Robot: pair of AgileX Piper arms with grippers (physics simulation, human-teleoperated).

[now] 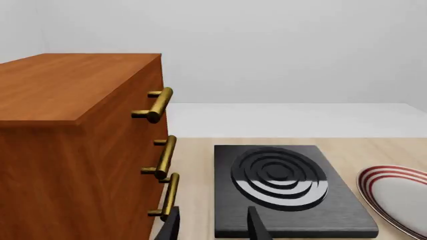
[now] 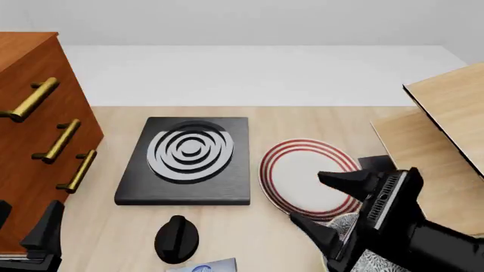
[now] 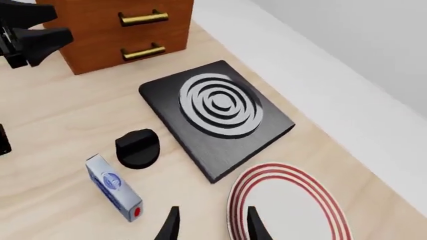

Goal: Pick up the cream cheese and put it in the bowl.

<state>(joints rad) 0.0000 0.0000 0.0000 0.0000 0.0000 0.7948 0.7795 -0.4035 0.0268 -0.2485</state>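
The cream cheese (image 3: 113, 187) is a small pale grey box with a blue oval logo, lying flat on the wooden table next to a black knob (image 3: 138, 147). In the front view only its top edge (image 2: 209, 264) shows at the bottom. The bowl (image 2: 376, 264), white with a grey-blue pattern, is mostly hidden under my right arm at the bottom right. My right gripper (image 2: 311, 199) is open and empty above the plate's near rim, well right of the cream cheese; it also shows in the right wrist view (image 3: 212, 227). My left gripper (image 2: 22, 224) is open and empty by the cabinet; its fingers (image 1: 172, 225) show in the left wrist view.
A brown cabinet (image 2: 30, 136) with brass handles stands at the left. A black stove plate (image 2: 189, 161) with grey rings lies in the middle. A white plate (image 2: 302, 173) with red rings lies to its right. Light wooden panels (image 2: 446, 119) rise at the right.
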